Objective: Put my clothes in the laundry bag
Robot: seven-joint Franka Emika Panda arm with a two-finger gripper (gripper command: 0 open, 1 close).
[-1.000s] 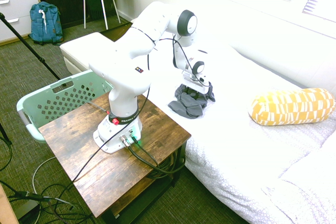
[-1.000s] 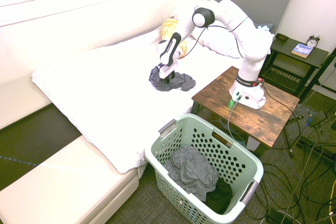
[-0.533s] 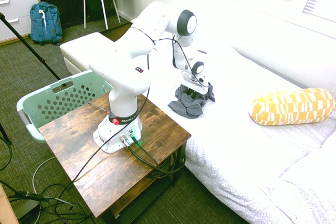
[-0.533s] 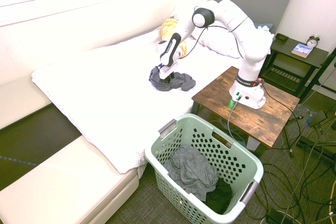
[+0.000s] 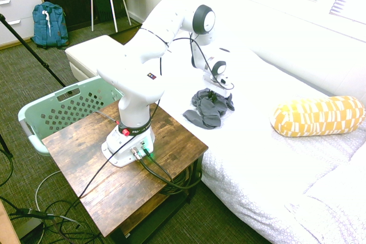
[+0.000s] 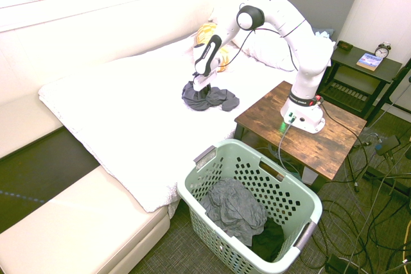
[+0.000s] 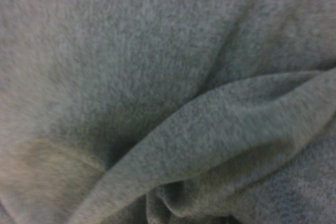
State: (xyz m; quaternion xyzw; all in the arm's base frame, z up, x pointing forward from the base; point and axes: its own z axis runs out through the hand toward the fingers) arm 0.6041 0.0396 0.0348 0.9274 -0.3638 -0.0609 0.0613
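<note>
The jaws (image 6: pixel 204 91) have closed on the dark grey garment (image 6: pixel 221 99) and risen slightly, though it lies on the bed (image 6: pixel 128 120); next, likely, the lift toward the basket (image 6: pixel 300 187) at five o'clock.

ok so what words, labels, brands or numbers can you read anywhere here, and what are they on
"FRANKA", faint, on the black band at the base of the arm.
Book: print too small to read.
Clock: numbers too small to read.
No print to be made out on the basket.
</note>
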